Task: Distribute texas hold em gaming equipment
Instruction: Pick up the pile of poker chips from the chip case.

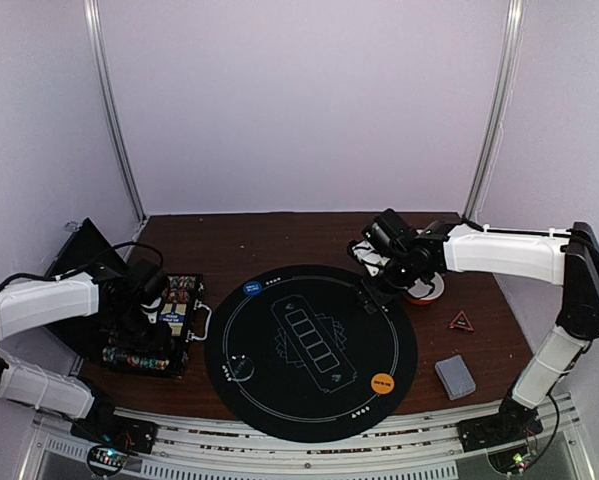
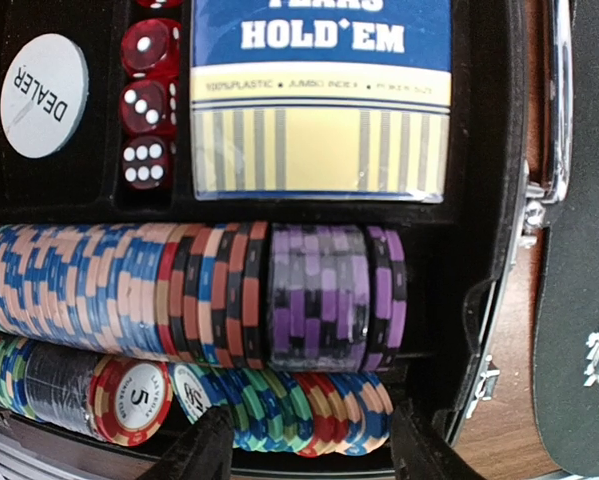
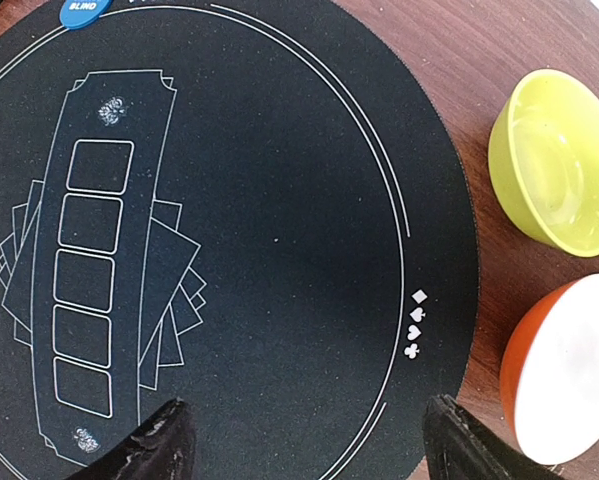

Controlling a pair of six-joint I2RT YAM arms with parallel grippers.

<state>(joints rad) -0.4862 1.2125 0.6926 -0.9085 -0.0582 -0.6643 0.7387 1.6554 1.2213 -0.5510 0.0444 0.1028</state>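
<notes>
Left tool (image 2: 312, 445), jaws part-spread and empty, hovers above the black foam-lined case (image 2: 484, 200); multicoloured striped poker chips (image 2: 279, 395) lie just ahead of its tips: descend straight, straddling only a few.

Left arm (image 1: 49, 300): white shells, black joints, at lower left of frame.
Right arm (image 1: 504, 250): white shells, black joints, black wrist, at right.
Bases (image 1: 494, 432): black blocks, bottom edge.
Fingers (image 3: 159, 445): black, glossy.

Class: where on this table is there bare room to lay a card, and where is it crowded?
Free: the mat centre between blue disc and orange disc; bare table behind the mat. Crowded: right side, with bowls, red triangle, card deck.
</notes>
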